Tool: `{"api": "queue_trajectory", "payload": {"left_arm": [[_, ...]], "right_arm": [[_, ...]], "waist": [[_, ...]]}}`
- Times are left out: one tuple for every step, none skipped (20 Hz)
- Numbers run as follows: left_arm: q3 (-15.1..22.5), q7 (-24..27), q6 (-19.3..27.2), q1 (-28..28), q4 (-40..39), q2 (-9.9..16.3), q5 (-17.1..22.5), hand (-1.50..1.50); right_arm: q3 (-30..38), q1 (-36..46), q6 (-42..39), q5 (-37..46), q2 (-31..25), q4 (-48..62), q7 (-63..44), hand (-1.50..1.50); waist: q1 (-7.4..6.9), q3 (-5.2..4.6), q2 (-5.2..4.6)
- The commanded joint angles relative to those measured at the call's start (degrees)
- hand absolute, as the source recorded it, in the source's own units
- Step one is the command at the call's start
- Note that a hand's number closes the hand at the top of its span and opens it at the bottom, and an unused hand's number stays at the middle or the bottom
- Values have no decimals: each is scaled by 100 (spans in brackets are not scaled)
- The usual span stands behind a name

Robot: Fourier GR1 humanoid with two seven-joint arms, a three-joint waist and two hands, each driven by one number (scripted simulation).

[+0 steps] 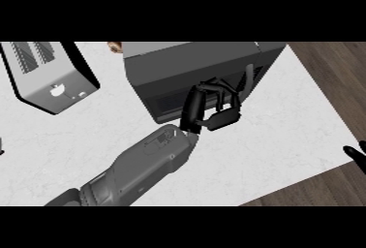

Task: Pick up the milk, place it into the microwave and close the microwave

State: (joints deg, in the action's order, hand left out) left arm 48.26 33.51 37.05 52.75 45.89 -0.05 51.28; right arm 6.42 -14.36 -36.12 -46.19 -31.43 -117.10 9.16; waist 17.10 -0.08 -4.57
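Note:
The dark grey microwave [187, 63] stands at the back middle of the white counter [271, 140], and its door looks shut, with the bar handle [247, 80] on its right side. No milk shows anywhere; the inside of the microwave is hidden. My left hand [218, 116] reaches in from the lower left and lies against the door's front beside the handle, fingers relaxed and holding nothing. Only the fingers of my right hand [357, 156] show, resting open at the right edge.
A silver toaster [50, 80] stands at the back left. A small brown thing [114, 46] peeks out behind the microwave's left corner. The counter ends at the right and lower right, where the wooden floor [336, 77] shows.

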Motion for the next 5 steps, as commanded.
{"api": "queue_trajectory", "payload": {"left_arm": [[-375, -35, 26, 304, -658, 5, 173, 150], [-351, 11, 2, 324, -610, 5, 204, 150], [-317, 31, 9, 296, -658, 5, 211, 150], [-375, 34, 31, 376, -636, 5, 255, 150], [-298, 83, 25, 281, -700, 5, 243, 150]], "right_arm": [[3, -3, -7, -84, -41, -98, -31, -150], [-2, 24, -24, -94, -65, -50, -48, -150], [-43, 20, 0, -90, -65, -116, -81, -150], [-28, 5, -15, -100, -56, -89, -62, -150], [-29, 47, 42, -134, -98, -120, -121, -150]], "waist": [[59, -7, -85], [39, -4, -100], [19, -9, -92], [53, -1, -94], [-25, -12, -109]]}}
